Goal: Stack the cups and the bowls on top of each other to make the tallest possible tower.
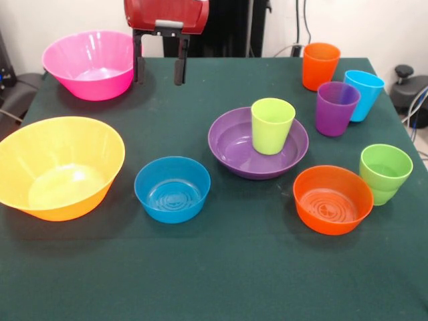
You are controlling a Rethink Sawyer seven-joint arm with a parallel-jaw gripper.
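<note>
My gripper (pixel 159 65) hangs open and empty over the table's far side, just right of the big pink bowl (pixel 90 63). A lime-yellow cup (pixel 272 125) stands upright inside the wide purple bowl (pixel 231 144) at the table's middle. The small blue bowl (pixel 172 188) sits alone to its left, the big yellow-orange bowl (pixel 59 167) further left. The small orange bowl (pixel 332 199) is at the right front. The orange cup (pixel 320 65), purple cup (pixel 336 108), light blue cup (pixel 364 94) and green cup (pixel 385 172) stand apart on the right.
The green tablecloth (pixel 214 267) covers the table. The robot's dark pedestal (pixel 227 27) stands behind the far edge. Cables and dark equipment (pixel 408 87) lie off the right side.
</note>
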